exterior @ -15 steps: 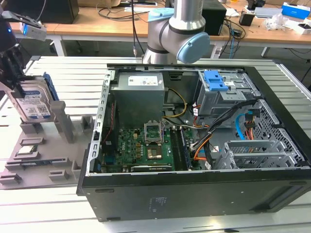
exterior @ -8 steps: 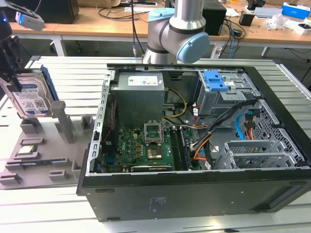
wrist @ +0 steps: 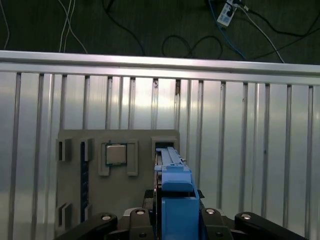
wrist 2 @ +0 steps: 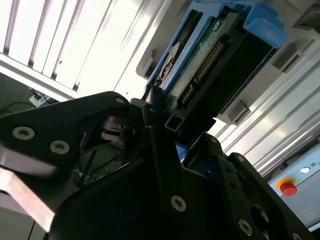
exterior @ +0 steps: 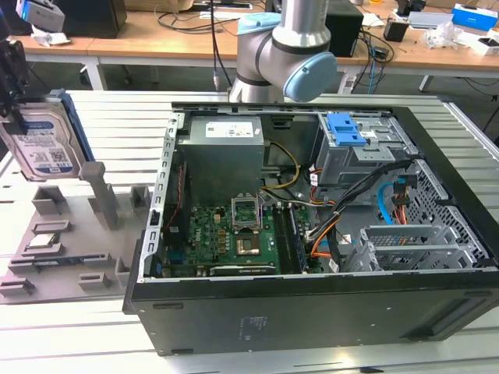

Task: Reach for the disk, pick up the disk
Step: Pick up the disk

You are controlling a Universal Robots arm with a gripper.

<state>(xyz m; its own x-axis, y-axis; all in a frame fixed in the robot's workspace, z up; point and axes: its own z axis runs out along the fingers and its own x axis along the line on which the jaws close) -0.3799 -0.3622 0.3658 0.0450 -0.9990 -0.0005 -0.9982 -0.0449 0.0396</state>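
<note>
The disk [exterior: 45, 146], silver-grey with a blue-and-white label and blue side rails, is held on edge at the exterior view's far left. It hangs just above the grey fixture plate [exterior: 70, 257]. My black gripper [exterior: 14, 115] is shut on its upper end. In the second wrist view the disk [wrist 2: 210, 65] shows its connector edge and circuit board, clamped by my gripper [wrist 2: 165, 125]. In the first wrist view the blue rail of the disk [wrist: 175, 200] stands between the fingers of my gripper [wrist: 175, 222], over a slot in the fixture plate [wrist: 125, 142].
An open computer case [exterior: 312, 218] with motherboard, cables and a grey drive cage with a blue latch [exterior: 351, 128] lies right of the fixture. The arm's base [exterior: 288, 47] stands behind it. A processor chip [wrist: 115, 153] sits in the fixture. The slatted aluminium table [wrist: 250, 150] surrounds everything.
</note>
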